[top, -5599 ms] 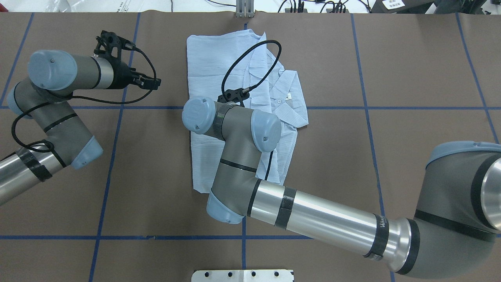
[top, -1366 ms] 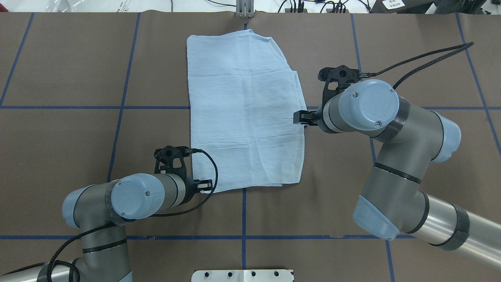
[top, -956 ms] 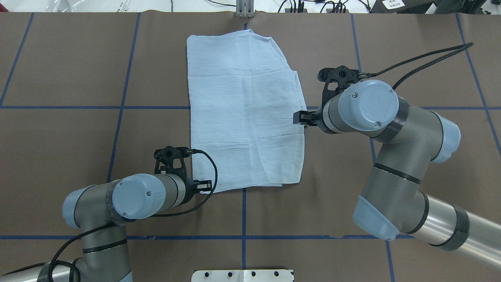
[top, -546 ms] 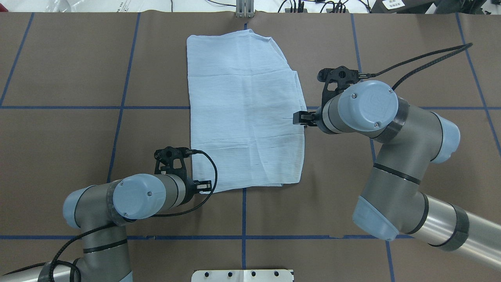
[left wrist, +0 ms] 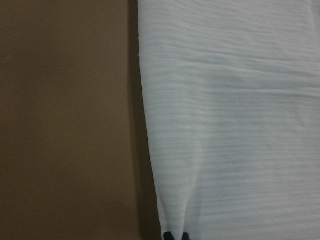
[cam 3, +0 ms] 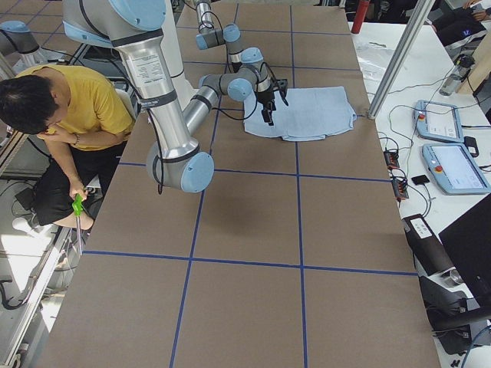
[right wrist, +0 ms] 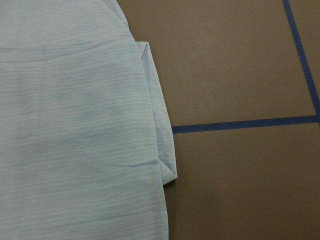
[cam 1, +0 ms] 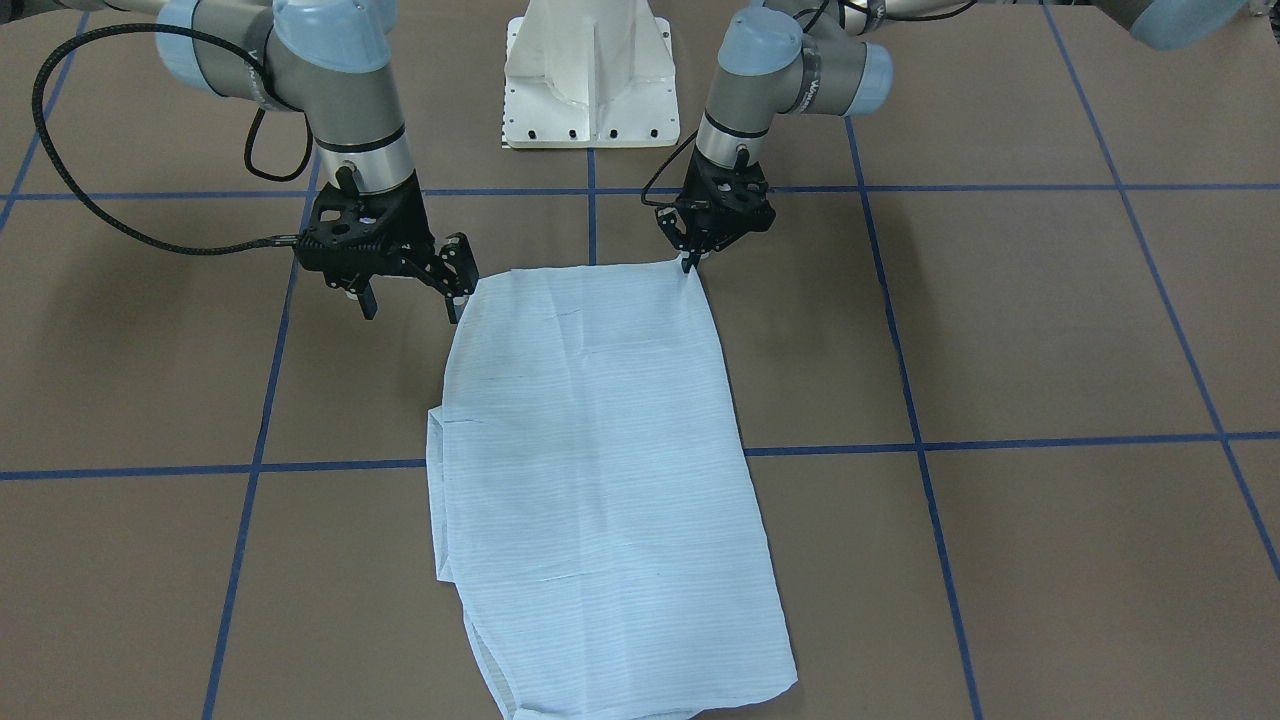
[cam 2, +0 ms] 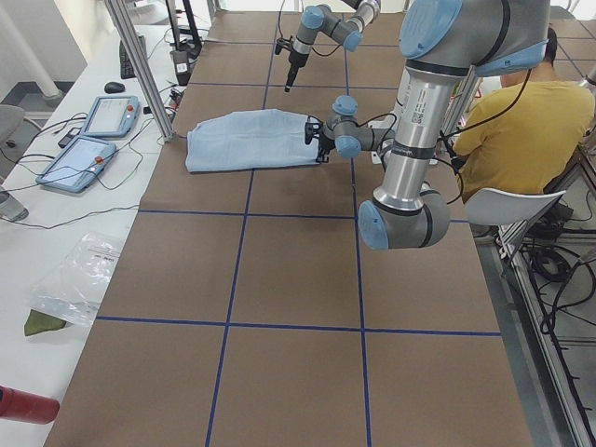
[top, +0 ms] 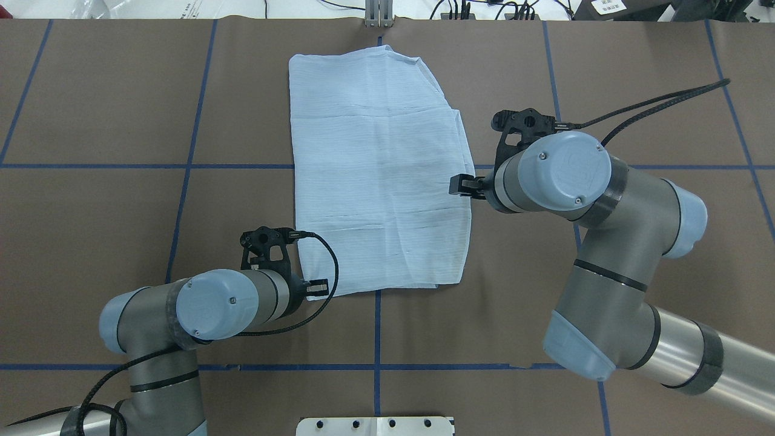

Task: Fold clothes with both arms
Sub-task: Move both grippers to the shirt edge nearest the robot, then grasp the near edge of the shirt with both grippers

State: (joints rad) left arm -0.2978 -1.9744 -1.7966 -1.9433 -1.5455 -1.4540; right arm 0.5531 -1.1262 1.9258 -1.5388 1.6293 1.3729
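Observation:
The pale-blue shirt [top: 375, 163] lies folded into a long rectangle on the brown table, plain side up [cam 1: 590, 470]; collar and buttons are hidden. My left gripper [top: 319, 286] is at the shirt's near-left corner and shut on it. In the front view [cam 1: 689, 263] it pinches that corner, and in the left wrist view the cloth [left wrist: 230, 125] puckers toward the closed fingertips [left wrist: 168, 235]. My right gripper [cam 1: 410, 300] is open, jaws wide, above the shirt's right edge [top: 460, 185]. The right wrist view shows the shirt's edge [right wrist: 75, 125] and no fingers.
The white pedestal base [cam 1: 588, 80] stands at the table's near edge. Blue tape lines [top: 181, 166] cross the brown cover. A metal post [top: 378, 15] stands beyond the shirt's far end. A person in yellow [cam 3: 69, 100] sits beside the robot. Tablets [cam 2: 107, 116] lie on the side bench.
Since the earliest frame the shirt was folded over and both arms moved to its edges. In the last second the right gripper shifted slightly toward the robot; the left barely moved.

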